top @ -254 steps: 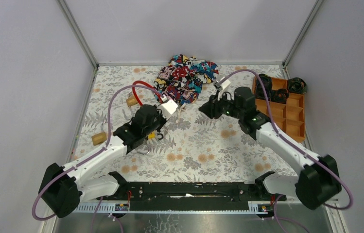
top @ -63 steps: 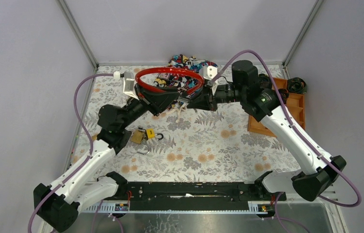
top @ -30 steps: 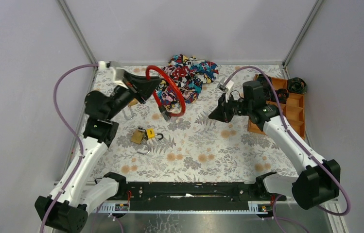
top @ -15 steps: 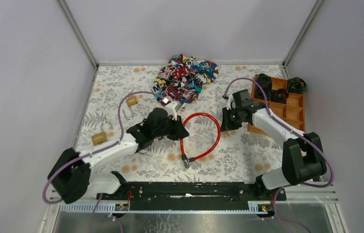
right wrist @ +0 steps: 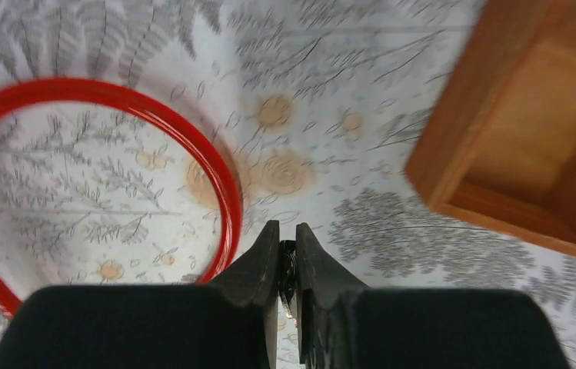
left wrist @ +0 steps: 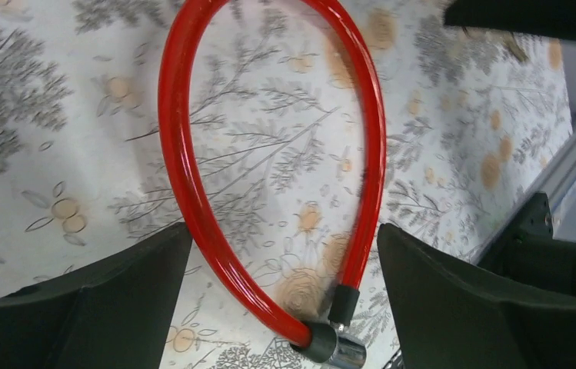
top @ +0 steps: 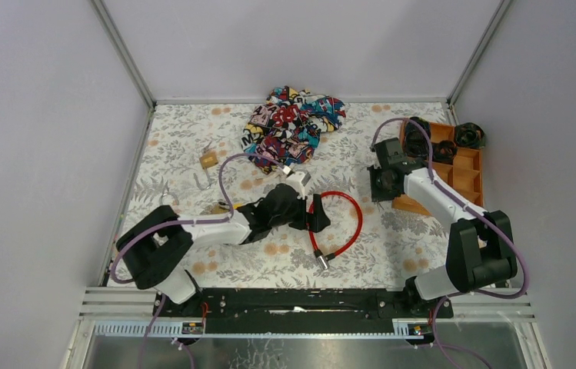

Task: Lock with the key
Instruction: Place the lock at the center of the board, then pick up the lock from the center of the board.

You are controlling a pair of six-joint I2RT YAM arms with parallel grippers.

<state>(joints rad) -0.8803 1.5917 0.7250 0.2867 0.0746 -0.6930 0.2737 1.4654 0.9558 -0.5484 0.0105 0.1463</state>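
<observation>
Lying closed on the table (top: 184,146): lock set down, task judged nearly finished.
From above, the red cable lock (top: 359,217) is seen mid-table, between the spread, empty left gripper (top: 319,217) and the right gripper (top: 381,184) (beside the orange tray (top: 465,181)). At the left wrist, both cable ends are joined in the barrel (left wrist: 331,350). At the right wrist, a small metal piece, judged the key (right wrist: 288,286), is pinched; only withdrawal seems left.

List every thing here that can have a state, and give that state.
cable lock: ends meeting at its head, lying flat
left gripper: open, astride the cable lock
right gripper: shut on key
key: pinched between the fingertips
padlock: too small to tell
tray: far compartments filled, near ones empty
cloth: crumpled
</observation>
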